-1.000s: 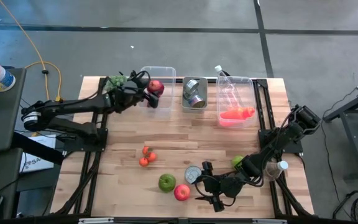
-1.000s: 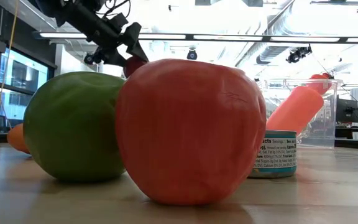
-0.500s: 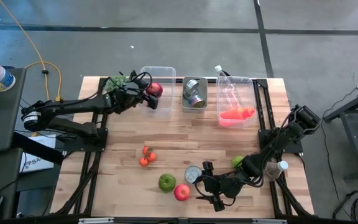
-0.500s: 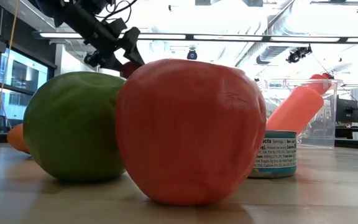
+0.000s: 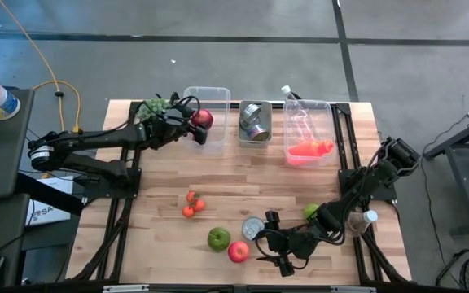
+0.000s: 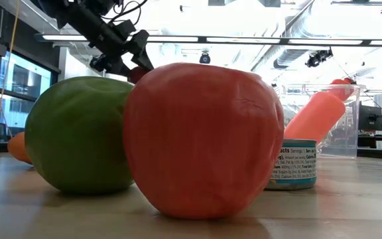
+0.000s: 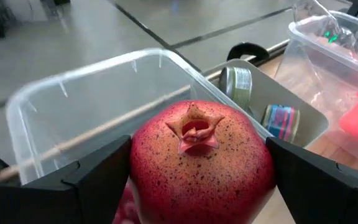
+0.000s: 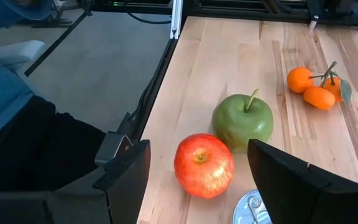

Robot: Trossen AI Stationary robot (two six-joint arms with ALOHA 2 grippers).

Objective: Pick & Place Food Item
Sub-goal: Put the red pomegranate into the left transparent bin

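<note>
1. Surface (image 5: 243,175): pale wooden planks, butcher-block in look, are being shown from above on a dark metal frame; a grey concrete floor (image 5: 218,57) is being seen around it.
2. Room: bright ceiling strip lights and glazed walls are being shown behind the surface in the low view.
3. Left pincer (image 5: 199,124): it is being held at the far side of the surface, at the near edge of the leftmost clear tub (image 5: 208,99). Its fingers (image 7: 95,177) are being spread wide and pressed on either side of a pomegranate (image 7: 201,165), which is being gripped above the tub's rim.
4. Pomegranate: round, red, finely speckled skin, with a star-shaped crown turned toward the wrist camera.
5. Right pincer (image 5: 272,244): it is being held well above the surface, near the front edge of the surface, fingers (image 8: 297,183) apart with nothing between them, just beside a red apple (image 5: 238,251).
6. Front group: a glossy green apple (image 5: 218,238) is being shown touching the red apple; a metal can (image 5: 252,227) is standing close by; small stemmed oranges (image 5: 193,205) are lying a little farther back.
7. Middle tub (image 5: 256,122): metal cans are being held inside it.
8. Right tub (image 5: 308,134): clear plastic, an orange-red item and a clear bottle are being held inside it.
</note>
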